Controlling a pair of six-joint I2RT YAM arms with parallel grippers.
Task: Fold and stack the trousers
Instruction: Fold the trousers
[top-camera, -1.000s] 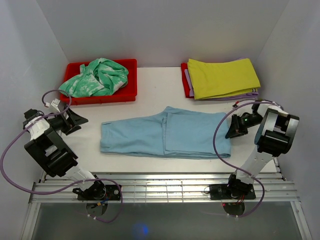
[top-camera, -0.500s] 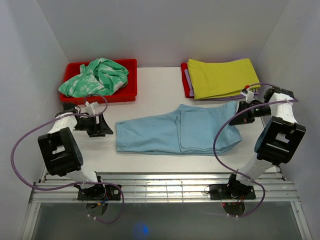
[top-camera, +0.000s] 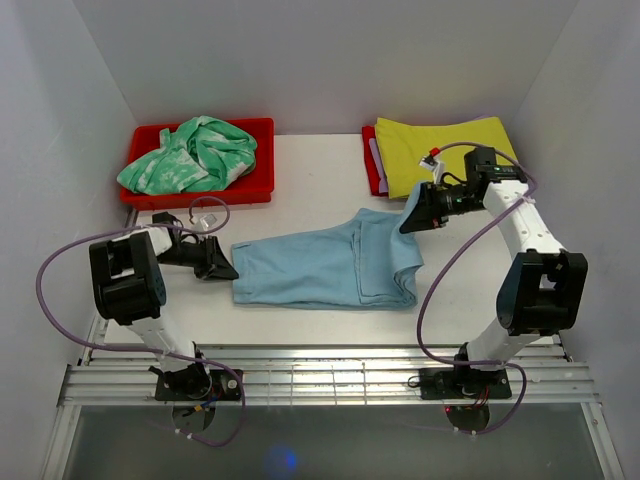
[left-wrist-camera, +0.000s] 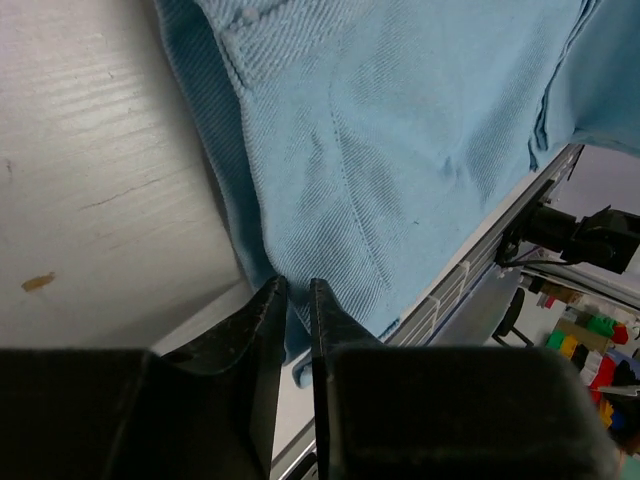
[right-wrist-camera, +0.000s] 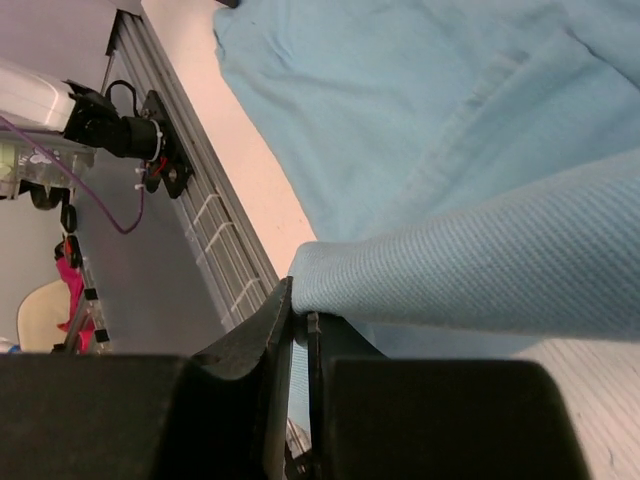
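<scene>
From the top: got the trousers (top-camera: 320, 268) spread between the two grippers, left gripper (top-camera: 222, 268) still closing by the cloth edge right at its tips, right gripper (top-camera: 410, 222) pinching the other end, raised and curled over. Left wrist: fingers (left-wrist-camera: 266, 322) still closing by a blue edge. Right wrist: fingers (right-wrist-camera: 275, 322) tight on a fold, more cloth beyond the tips.

The left arm (top-camera: 125, 285) and the right arm (top-camera: 540, 285) look the same: big black blocks joined by white tubes. Each one stands on a small black base (top-camera: 190, 383). A thin purple cable (top-camera: 40, 290) loops beside the left arm, and another purple cable (top-camera: 420, 308) loops beside the right arm. The left gripper (top-camera: 230, 272) and the right gripper (top-camera: 405, 226) are black too, with flat, smooth fingers (left-wrist-camera: 262, 330).
</scene>
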